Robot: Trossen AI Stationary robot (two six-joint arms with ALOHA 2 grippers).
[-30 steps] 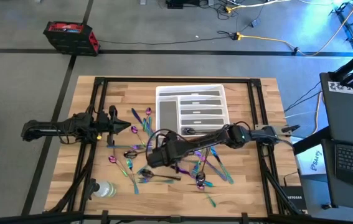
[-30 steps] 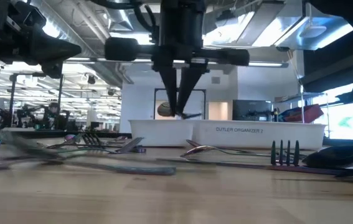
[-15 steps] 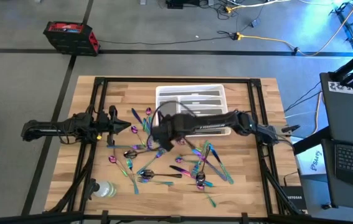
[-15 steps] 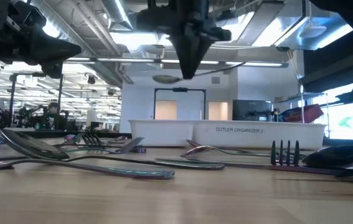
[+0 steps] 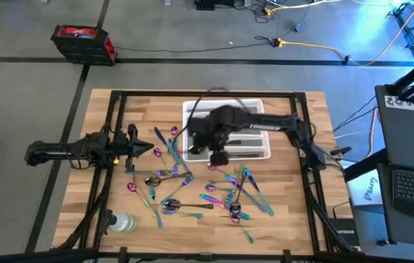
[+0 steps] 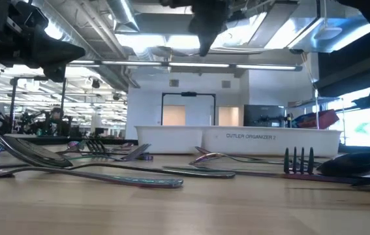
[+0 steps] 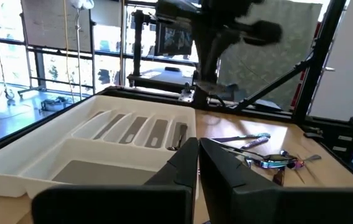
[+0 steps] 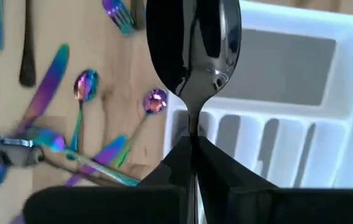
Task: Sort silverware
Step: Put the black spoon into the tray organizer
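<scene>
the right claw [image 8: 192, 146] is clenched on a dark spoon [image 8: 193, 53], above the white tray [image 5: 261, 108]. the left claw [image 7: 198, 149] is clenched with nothing in it, at the counter's [image 5: 294, 219] left side. other silverware [image 5: 228, 193] lies scattered on the counter before the tray.

I see one white plastic compartmented tray [image 5: 259, 108], one clear plastic bottle [image 5: 121, 221], and roughly two dozen slim iridescent rainbow-metal utensils [image 5: 230, 196] loose on my table; one dark glossy spoon [image 8: 193, 46] sits pinched in my right fingers.
</scene>
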